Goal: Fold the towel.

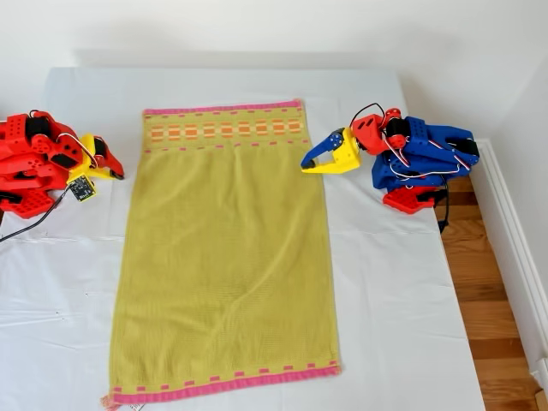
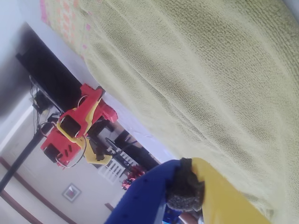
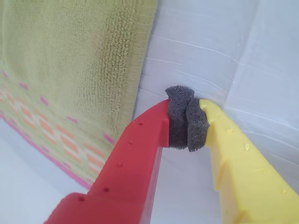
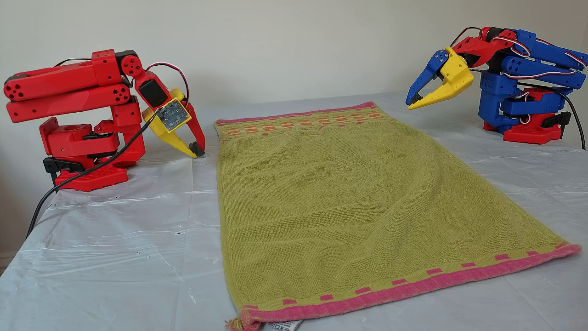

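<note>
Flat still, the towel [image 1: 227, 257] (unfolded)

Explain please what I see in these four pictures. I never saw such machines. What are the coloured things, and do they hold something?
These are two small robot arms on a table covered by a white tablecloth. Two pictures look at the whole scene from outside; the other two come from cameras on the arms' jaws. My first gripper belongs to the blue arm at the exterior view's right; its wrist view shows blue and yellow jaws above the cloth. My second gripper belongs to the red arm; its foam pads press together, holding nothing. Between the arms lies the towel, yellow-green with pink hems, spread flat and not yet folded. Neither arm touches it.
</note>
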